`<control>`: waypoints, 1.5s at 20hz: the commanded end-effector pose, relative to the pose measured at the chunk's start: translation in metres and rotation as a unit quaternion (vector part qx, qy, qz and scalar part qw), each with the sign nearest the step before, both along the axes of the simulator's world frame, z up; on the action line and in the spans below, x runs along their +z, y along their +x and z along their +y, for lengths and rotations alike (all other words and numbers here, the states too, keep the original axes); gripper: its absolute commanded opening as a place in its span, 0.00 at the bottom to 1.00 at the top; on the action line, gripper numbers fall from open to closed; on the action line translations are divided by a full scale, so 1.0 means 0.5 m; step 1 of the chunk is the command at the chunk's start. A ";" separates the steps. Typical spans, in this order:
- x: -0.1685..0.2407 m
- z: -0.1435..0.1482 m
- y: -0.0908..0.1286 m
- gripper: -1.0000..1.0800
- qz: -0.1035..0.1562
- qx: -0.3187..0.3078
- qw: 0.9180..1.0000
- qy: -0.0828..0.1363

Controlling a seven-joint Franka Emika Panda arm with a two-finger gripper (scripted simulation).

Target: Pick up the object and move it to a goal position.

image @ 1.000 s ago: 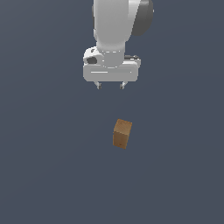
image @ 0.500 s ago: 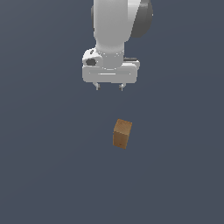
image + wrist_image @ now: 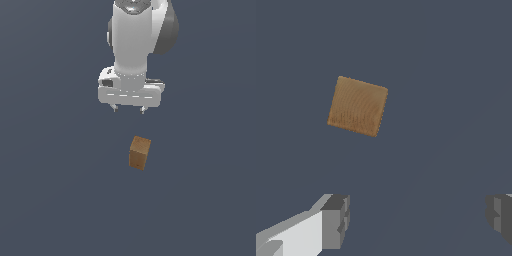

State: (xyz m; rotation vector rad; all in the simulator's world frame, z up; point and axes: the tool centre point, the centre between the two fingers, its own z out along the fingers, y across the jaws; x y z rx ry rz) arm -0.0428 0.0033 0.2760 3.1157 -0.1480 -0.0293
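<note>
the block [image 3: 139, 153] looks rigid, light and grippy like plain wood, so the gripper [image 3: 129, 108], fingers spread wide and empty above it, should pinch its two flat opposite sides.

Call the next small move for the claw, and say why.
Probably shift the claw sideways until it is centred over the brown block, then descend. In the exterior view the block sits apart from the claw, below it and slightly toward that view's right. In the wrist view the block lies off the line between the two spread fingers, so nothing is gripped yet.
</note>
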 end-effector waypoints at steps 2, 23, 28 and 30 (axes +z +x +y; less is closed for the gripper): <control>-0.030 0.018 0.036 0.96 -0.002 -0.026 1.000 0.001; -0.165 0.093 0.155 0.96 -0.011 -0.129 0.992 0.009; -0.182 0.093 0.155 0.96 -0.011 -0.129 0.992 0.009; -0.199 0.093 0.155 0.96 -0.011 -0.130 0.991 0.009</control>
